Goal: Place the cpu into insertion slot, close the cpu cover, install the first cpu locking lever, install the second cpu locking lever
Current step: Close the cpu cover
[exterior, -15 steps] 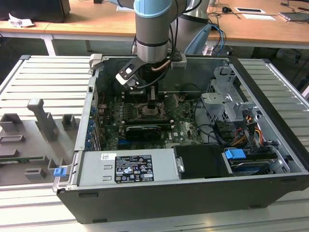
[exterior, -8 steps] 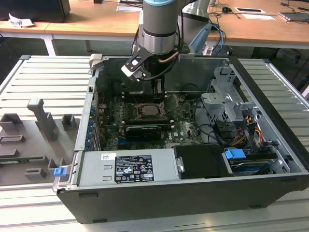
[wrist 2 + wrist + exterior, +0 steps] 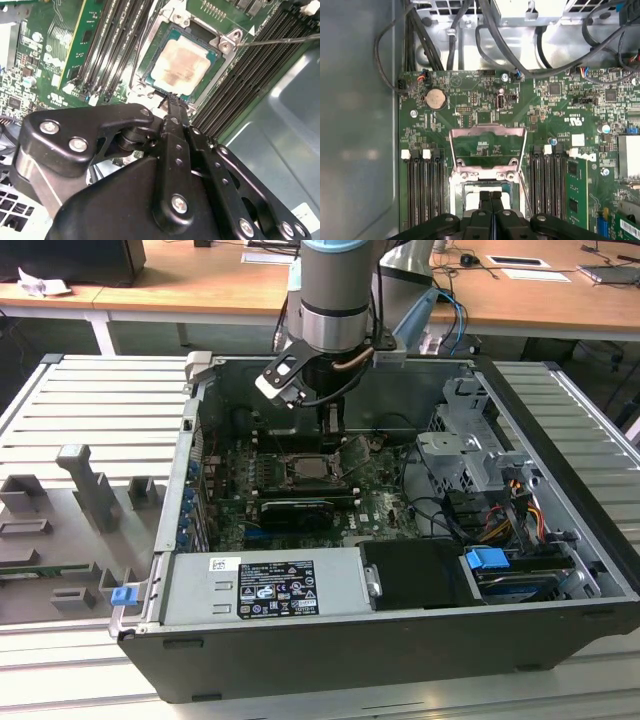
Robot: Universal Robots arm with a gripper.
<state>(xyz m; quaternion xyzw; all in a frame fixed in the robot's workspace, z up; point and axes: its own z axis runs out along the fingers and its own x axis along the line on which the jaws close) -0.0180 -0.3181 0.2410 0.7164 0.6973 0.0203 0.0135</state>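
Nearest in the exterior view, the power supply lies along the front wall of the open case, with the green board behind it. On the board the slot sits between rows of memory slots, and the cpu lies flat inside it, pale face up. The gripper hangs over the cpu's edge with its fingers pressed together and nothing between them; whether the tips touch the chip is hard to tell. Just past the slot the cover is open, tipped back on its hinge, with the board showing through its cut-out. A thin metal rod, likely a locking lever, sticks out free from one corner of the slot. Farther off, wooden desks stand beyond the case.
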